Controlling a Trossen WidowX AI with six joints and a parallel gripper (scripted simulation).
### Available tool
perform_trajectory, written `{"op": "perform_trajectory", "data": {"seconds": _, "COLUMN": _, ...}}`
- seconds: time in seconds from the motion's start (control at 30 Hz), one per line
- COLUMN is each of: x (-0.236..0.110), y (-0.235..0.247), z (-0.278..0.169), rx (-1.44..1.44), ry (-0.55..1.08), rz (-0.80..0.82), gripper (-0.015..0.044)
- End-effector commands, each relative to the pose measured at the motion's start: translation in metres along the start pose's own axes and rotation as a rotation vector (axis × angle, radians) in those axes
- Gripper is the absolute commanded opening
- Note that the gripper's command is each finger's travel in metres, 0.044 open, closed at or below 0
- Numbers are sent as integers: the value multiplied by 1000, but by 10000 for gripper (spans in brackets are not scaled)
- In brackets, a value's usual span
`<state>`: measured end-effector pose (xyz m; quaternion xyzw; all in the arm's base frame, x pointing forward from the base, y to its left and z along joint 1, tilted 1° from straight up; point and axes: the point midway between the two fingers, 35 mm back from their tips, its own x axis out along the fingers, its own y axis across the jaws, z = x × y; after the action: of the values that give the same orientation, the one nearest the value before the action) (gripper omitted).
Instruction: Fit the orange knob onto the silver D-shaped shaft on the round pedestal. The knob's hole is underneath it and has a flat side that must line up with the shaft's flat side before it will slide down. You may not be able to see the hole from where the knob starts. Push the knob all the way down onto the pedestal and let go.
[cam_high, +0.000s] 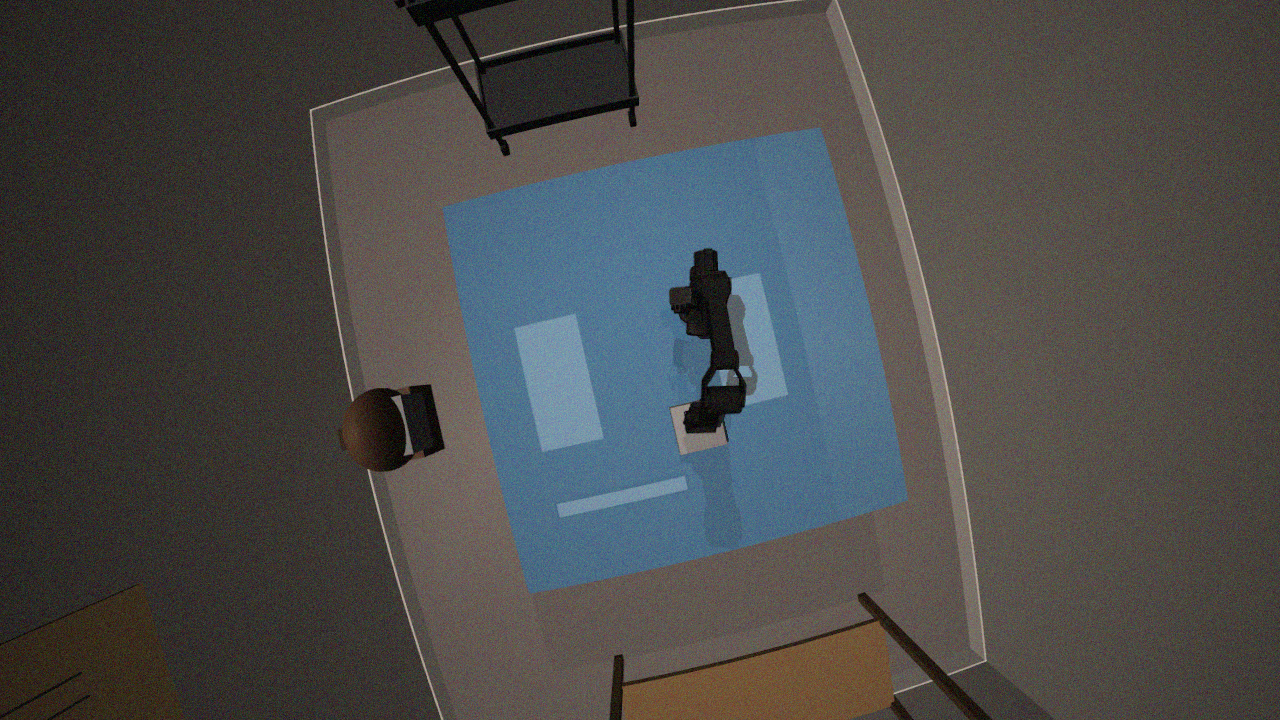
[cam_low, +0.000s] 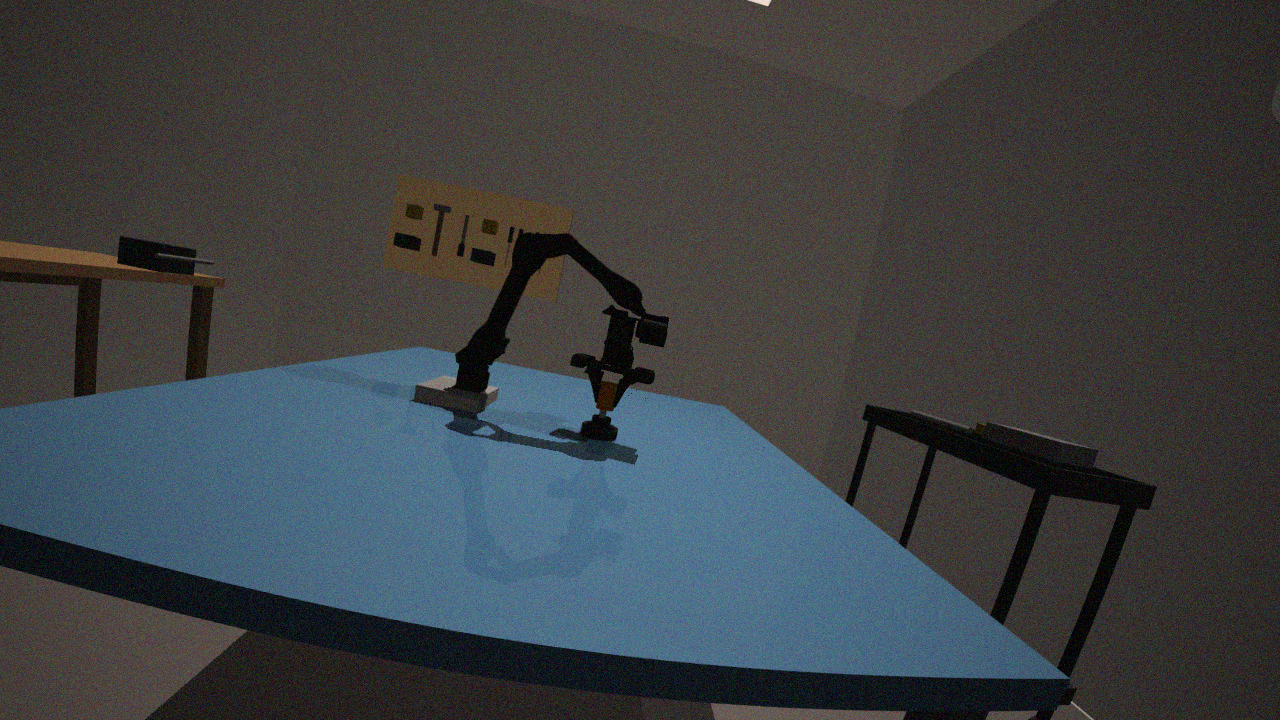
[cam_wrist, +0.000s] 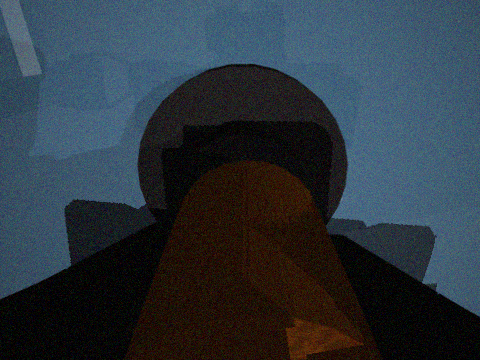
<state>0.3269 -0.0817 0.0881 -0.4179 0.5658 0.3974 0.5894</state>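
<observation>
Wrist view, fingers gripping orange knob (cam_wrist: 250, 287), above pedestal (cam_wrist: 200, 96)

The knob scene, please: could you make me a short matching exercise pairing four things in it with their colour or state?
Things:
1. orange knob
2. round pedestal
3. gripper
4. table top

States:
A. blue
B. shut on a thing, pointing down
C. dark disc standing on the table, below the knob
D. held between the fingers, above the pedestal

Pairs: 1-D, 2-C, 3-B, 4-A
</observation>
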Motion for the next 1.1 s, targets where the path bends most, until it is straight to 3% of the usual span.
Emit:
{"op": "perform_trajectory", "data": {"seconds": 0.0, "x": 0, "y": 3, "z": 1, "rx": -74, "ry": -5, "rz": -2, "gripper": 0}}
{"op": "perform_trajectory", "data": {"seconds": 0.87, "x": -1, "y": 0, "z": 1, "rx": -75, "ry": -5, "rz": -2, "gripper": 0}}
{"op": "perform_trajectory", "data": {"seconds": 1.07, "x": -2, "y": -1, "z": 1, "rx": -244, "ry": -5, "rz": -3, "gripper": 0}}
